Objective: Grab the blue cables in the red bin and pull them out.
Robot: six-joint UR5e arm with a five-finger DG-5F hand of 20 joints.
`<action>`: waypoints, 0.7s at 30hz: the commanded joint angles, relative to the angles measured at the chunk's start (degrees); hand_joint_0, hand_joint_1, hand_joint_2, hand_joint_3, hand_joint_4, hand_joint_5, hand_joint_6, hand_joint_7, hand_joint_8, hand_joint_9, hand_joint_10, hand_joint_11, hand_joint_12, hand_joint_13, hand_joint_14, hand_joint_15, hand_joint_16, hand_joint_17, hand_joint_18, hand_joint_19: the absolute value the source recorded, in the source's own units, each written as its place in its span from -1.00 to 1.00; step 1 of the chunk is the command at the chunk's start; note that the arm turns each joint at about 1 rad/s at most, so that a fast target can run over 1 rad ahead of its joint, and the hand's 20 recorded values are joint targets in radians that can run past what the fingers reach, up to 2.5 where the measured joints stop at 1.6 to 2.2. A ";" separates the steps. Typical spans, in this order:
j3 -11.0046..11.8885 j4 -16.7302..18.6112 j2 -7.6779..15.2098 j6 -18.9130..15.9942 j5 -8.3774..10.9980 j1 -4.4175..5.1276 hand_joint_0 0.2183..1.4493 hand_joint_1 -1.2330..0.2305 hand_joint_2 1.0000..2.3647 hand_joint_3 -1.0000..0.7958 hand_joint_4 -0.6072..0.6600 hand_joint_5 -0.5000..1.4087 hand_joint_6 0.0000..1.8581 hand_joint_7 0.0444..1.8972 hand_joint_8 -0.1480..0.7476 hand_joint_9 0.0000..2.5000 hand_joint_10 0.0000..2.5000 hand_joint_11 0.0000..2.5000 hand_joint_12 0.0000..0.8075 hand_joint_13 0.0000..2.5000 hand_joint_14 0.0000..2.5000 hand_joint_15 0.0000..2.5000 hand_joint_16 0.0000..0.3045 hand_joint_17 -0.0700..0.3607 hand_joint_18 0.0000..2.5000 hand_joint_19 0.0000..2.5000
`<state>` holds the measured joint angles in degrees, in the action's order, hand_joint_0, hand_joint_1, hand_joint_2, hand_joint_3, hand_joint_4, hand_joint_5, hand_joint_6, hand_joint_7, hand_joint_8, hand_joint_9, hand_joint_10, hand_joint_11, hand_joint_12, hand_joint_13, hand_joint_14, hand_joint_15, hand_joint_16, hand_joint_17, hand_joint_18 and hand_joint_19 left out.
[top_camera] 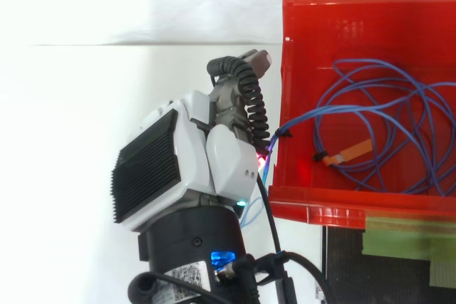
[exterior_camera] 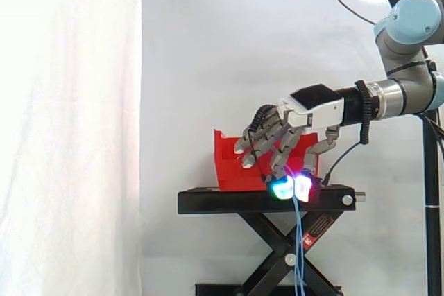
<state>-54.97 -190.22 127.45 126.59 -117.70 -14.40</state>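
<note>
A red bin [top_camera: 293, 69] stands on a black stand [exterior_camera: 208, 201]. A coil of thin blue cables [top_camera: 388, 101] lies inside it, bound with a black tie and an orange tag [top_camera: 354, 150]. Some strands run over the bin's left wall to my hand [top_camera: 206, 154]. In the side view the hand [exterior_camera: 309, 110] hangs in front of the bin, its fingers curled down. Two glowing fingertips [exterior_camera: 283, 187], green and magenta, press together on the blue strands [exterior_camera: 298, 240], which hang from them down past the stand's edge.
The stand rests on a black scissor frame [exterior_camera: 277, 247]. Green tape [top_camera: 406, 236] sits on the stand beside the bin's near rim. A white curtain [exterior_camera: 69, 129] hangs behind and to the left.
</note>
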 commanded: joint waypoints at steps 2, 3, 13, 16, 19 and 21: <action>0.92 -1.21 -0.01 -9.83 0.11 0.08 0.01 -0.58 -1.00 -1.00 -0.06 0.75 -0.67 -0.03 -0.17 -0.39 -1.00 -0.90 -0.22 -0.57 -0.99 -0.84 -0.73 -0.25 -0.61 -0.76; 1.01 -1.73 -0.01 -12.65 0.11 0.17 0.01 -0.58 -1.00 -1.00 -0.05 0.75 -0.67 -0.03 -0.17 -0.40 -1.00 -0.91 -0.22 -0.57 -0.99 -0.84 -0.73 -0.25 -0.61 -0.75; 1.01 -2.79 -0.01 -23.63 0.11 0.52 0.01 -0.57 -1.00 -1.00 -0.06 0.74 -0.65 -0.04 -0.16 -0.40 -1.00 -0.91 -0.22 -0.56 -0.99 -0.83 -0.73 -0.25 -0.61 -0.75; 1.01 -2.88 -0.01 -25.65 0.11 0.61 0.01 -0.57 -1.00 -1.00 -0.07 0.74 -0.65 -0.05 -0.16 -0.40 -1.00 -0.91 -0.22 -0.56 -0.99 -0.84 -0.73 -0.25 -0.61 -0.74; 1.01 -2.79 -0.01 -25.83 -0.25 0.69 0.01 -0.58 -1.00 -1.00 -0.06 0.74 -0.66 -0.05 -0.16 -0.40 -1.00 -0.91 -0.22 -0.56 -0.99 -0.84 -0.73 -0.25 -0.60 -0.74; 1.01 -2.61 -0.01 -24.60 -0.25 0.87 0.01 -0.58 -1.00 -1.00 -0.07 0.74 -0.67 -0.04 -0.17 -0.40 -1.00 -0.91 -0.22 -0.56 -0.99 -0.84 -0.73 -0.25 -0.60 -0.75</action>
<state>-53.97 -193.03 127.44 101.20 -117.83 -13.72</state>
